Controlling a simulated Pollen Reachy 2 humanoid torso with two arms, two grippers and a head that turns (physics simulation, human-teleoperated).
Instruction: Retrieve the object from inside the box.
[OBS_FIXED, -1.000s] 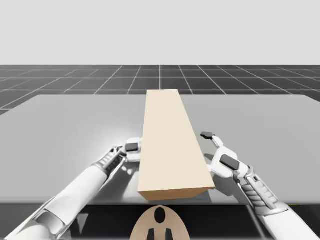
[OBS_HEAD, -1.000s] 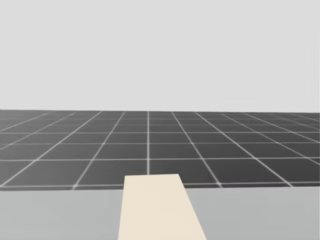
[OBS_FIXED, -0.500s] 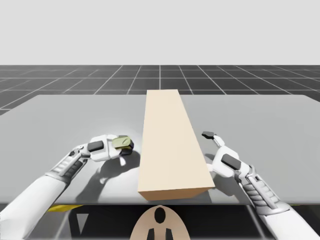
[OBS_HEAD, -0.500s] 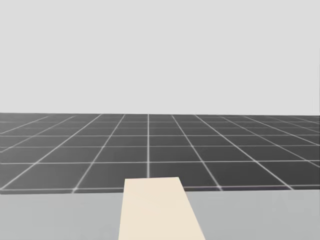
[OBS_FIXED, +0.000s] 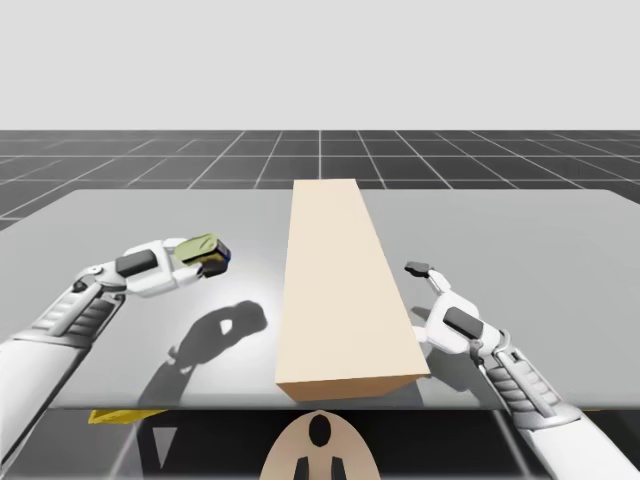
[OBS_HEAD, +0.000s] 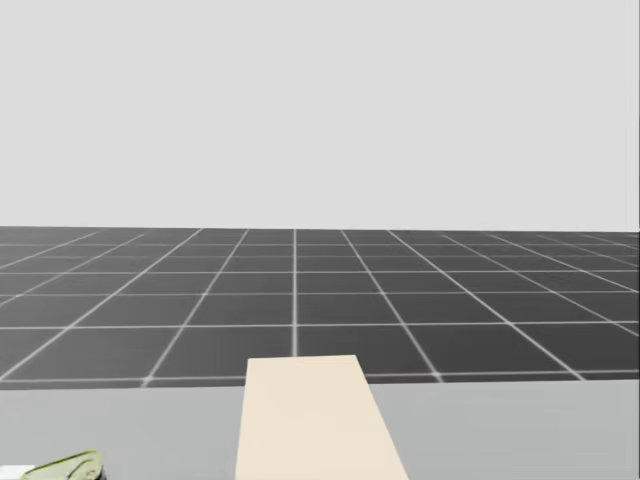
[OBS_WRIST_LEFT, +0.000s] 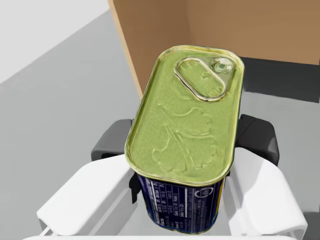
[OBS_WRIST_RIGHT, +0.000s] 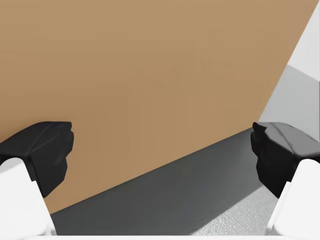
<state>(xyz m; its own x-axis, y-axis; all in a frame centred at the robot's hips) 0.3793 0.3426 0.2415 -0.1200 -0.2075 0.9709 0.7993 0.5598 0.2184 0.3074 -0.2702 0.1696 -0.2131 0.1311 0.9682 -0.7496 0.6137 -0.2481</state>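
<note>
We are holding a rounded rectangular can (OBS_WRIST_LEFT: 187, 120) with a green-gold lid and dark blue sides in our left gripper (OBS_WRIST_LEFT: 185, 142). Both dark pads (OBS_WRIST_LEFT: 257, 142) are pressing on opposite sides of it, so the fingers are clamped on the can. It is sitting between them with its pull-tab lid facing the wrist camera. Just ahead of this gripper, past the can, the wall of the long tan box (OBS_WRIST_LEFT: 225, 25) is rising from the grey table (OBS_WRIST_LEFT: 50, 100).

From above, we are carrying the left gripper (OBS_FIXED: 200, 256) and the can (OBS_FIXED: 203, 246) clear of the table (OBS_FIXED: 520, 240). Their shadow (OBS_FIXED: 215, 335) is falling on the surface beneath. The box (OBS_FIXED: 345, 280) is lying apart from this gripper, on the side toward our other arm.

Our right gripper (OBS_FIXED: 420, 295) is waiting low, just beside the box's long side. We cannot tell whether it is touching. In its wrist view the right gripper (OBS_WRIST_RIGHT: 162, 150) is standing with its fingers spread wide and nothing between them. The box wall (OBS_WRIST_RIGHT: 150, 75) is directly ahead.

In the head view, an edge of the can's lid (OBS_HEAD: 70, 467) is showing beside the box top (OBS_HEAD: 310, 420).
</note>
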